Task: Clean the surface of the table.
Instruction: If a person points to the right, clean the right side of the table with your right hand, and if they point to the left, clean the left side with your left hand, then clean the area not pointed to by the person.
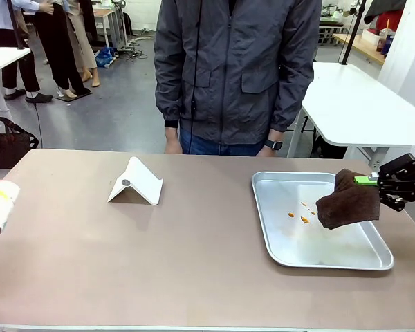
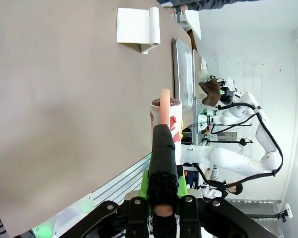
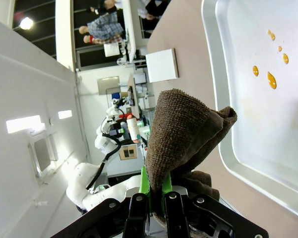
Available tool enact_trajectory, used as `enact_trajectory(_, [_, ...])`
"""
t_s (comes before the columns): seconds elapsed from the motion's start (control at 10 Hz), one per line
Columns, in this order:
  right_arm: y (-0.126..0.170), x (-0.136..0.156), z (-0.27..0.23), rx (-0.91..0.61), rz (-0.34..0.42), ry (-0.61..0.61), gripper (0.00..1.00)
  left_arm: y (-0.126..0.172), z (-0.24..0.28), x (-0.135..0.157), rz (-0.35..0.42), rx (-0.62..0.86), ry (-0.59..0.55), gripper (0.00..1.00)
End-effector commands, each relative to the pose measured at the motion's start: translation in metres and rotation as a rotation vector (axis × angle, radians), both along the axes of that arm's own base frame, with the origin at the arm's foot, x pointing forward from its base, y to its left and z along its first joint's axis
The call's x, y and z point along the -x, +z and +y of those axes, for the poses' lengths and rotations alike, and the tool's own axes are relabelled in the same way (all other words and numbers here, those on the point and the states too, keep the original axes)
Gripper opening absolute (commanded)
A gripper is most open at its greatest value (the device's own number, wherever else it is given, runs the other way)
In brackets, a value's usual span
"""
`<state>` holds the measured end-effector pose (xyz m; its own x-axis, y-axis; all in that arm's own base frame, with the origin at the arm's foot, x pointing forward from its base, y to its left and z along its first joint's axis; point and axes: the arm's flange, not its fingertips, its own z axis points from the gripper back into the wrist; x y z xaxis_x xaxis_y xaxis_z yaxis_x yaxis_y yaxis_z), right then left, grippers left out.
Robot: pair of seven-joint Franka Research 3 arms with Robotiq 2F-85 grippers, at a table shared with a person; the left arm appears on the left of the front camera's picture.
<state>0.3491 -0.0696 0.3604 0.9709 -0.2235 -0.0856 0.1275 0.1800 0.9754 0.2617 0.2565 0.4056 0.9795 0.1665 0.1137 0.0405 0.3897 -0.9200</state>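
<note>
- Left gripper, well left of the steel tray, was clamped on a black stick.
- Right gripper, at the tray's right rim, pinched a brown cloth over it.

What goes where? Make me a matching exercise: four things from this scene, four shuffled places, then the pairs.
1 brown cloth
2 orange drops
3 white folded stand
4 steel tray

A lying on the tray's floor
B on the table, right half
C clamped in the right gripper
D standing on the table, left of the tray

Pairs: 1-C, 2-A, 3-D, 4-B.
</note>
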Motion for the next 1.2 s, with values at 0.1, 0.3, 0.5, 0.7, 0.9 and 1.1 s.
enact_trajectory(0.1, [0.0036, 0.0010, 0.0010, -0.001, 0.008, 0.006, 0.00, 0.0037, -0.0050, -0.0059, -0.005, -0.017, -0.011, 0.22])
enact_trajectory(0.3, [0.0036, 0.0010, 0.0010, -0.001, 0.008, 0.006, 0.00, 0.0037, -0.0050, -0.0059, -0.005, -0.017, -0.011, 0.22])
enact_trajectory(0.5, [0.0036, 0.0010, 0.0010, -0.001, 0.008, 0.006, 0.00, 0.0037, -0.0050, -0.0059, -0.005, -0.017, -0.011, 0.22])
enact_trajectory(0.7, [0.0036, 0.0010, 0.0010, -0.001, 0.008, 0.006, 0.00, 0.0037, -0.0050, -0.0059, -0.005, -0.017, -0.011, 0.22])
enact_trajectory(0.9, [0.0036, 0.0010, 0.0010, -0.001, 0.008, 0.006, 0.00, 0.0037, -0.0050, -0.0059, -0.005, -0.017, -0.011, 0.22])
enact_trajectory(1.1, [0.0036, 0.0010, 0.0010, -0.001, 0.008, 0.006, 0.00, 0.0037, -0.0050, -0.0059, -0.005, -0.017, -0.011, 0.22])
